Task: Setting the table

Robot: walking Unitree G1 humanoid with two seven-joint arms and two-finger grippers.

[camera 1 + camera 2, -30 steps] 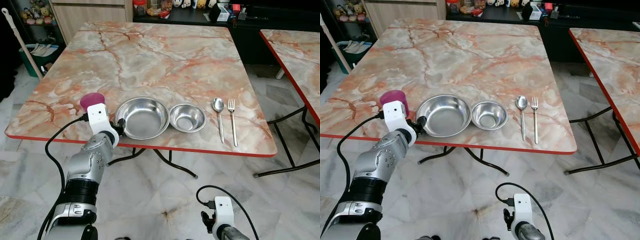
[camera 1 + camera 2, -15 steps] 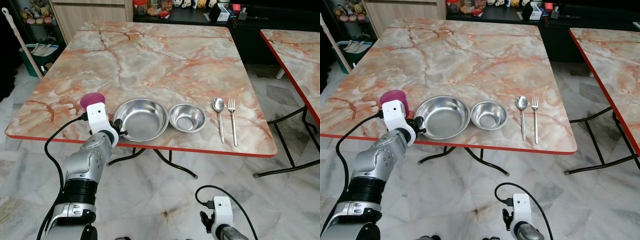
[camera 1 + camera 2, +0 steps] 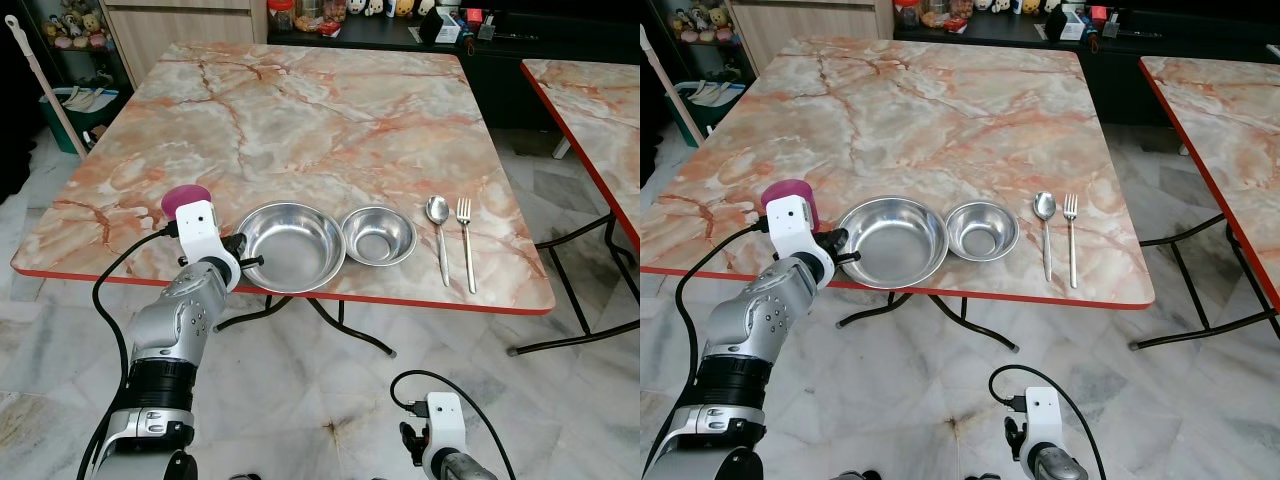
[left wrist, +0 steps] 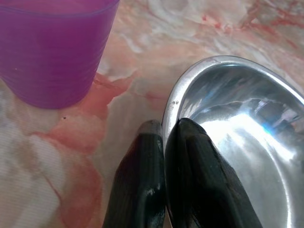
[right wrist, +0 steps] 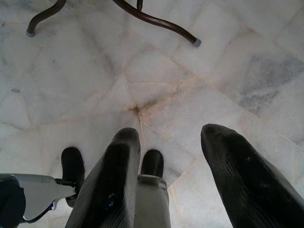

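My left claw (image 4: 164, 142) is clamped on the rim of the large steel bowl (image 3: 292, 246) at the worktop's (image 3: 330, 120) near edge, lower left of centre, so I can slide it into place; my right claw (image 5: 171, 156) hangs apart over the floor.

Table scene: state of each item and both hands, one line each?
Large steel bowl: upright, empty, rim pinched by the left hand, touching the small bowl.
Small steel bowl: upright, empty.
Purple cup: upright, free beside the large bowl.
Spoon: flat, bowl end away from the table edge.
Fork: flat, parallel to the spoon.
Left hand: shut on the bowl rim.
Right hand: open, hanging low over the floor.
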